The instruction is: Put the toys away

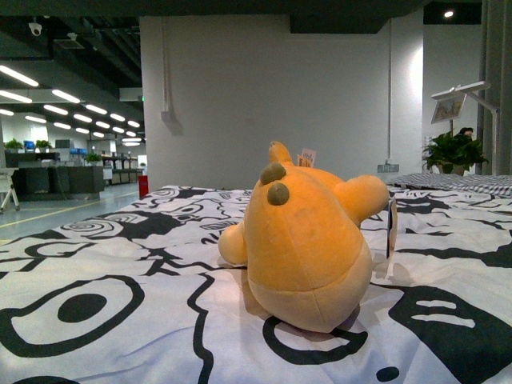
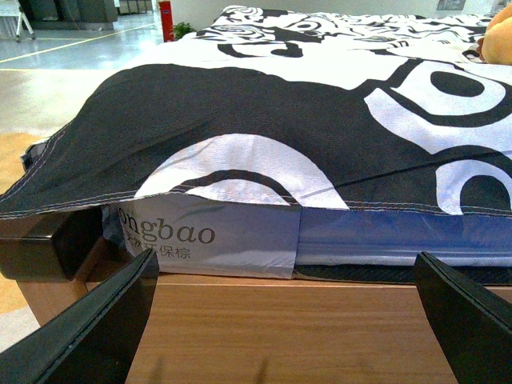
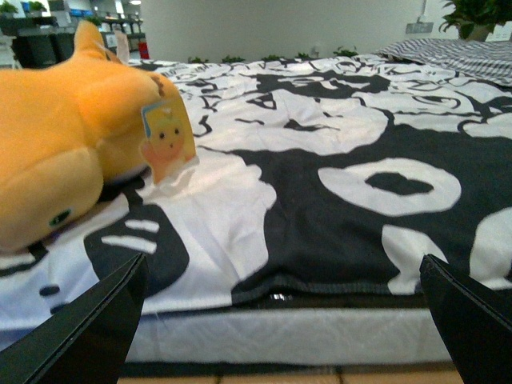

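Note:
The toy, a rounded orange-yellow plush animal (image 1: 308,240) with two brown nubs, lies on a bed with a black-and-white patterned sheet (image 1: 120,280). It also shows in the right wrist view (image 3: 56,152) with its tag (image 3: 166,134), and as a sliver in the left wrist view (image 2: 498,40). My left gripper (image 2: 288,320) is open and empty, low by the bed's wooden frame (image 2: 280,336). My right gripper (image 3: 284,320) is open and empty at the bed's near edge, short of the toy. Neither gripper shows in the front view.
The mattress side (image 2: 208,240) and the overhanging sheet (image 2: 200,120) stand before my left gripper. A striped pillow or cover (image 3: 456,56) lies at the bed's far end. A white wall (image 1: 280,96), a potted plant (image 1: 454,152) and an office area (image 1: 64,168) lie beyond.

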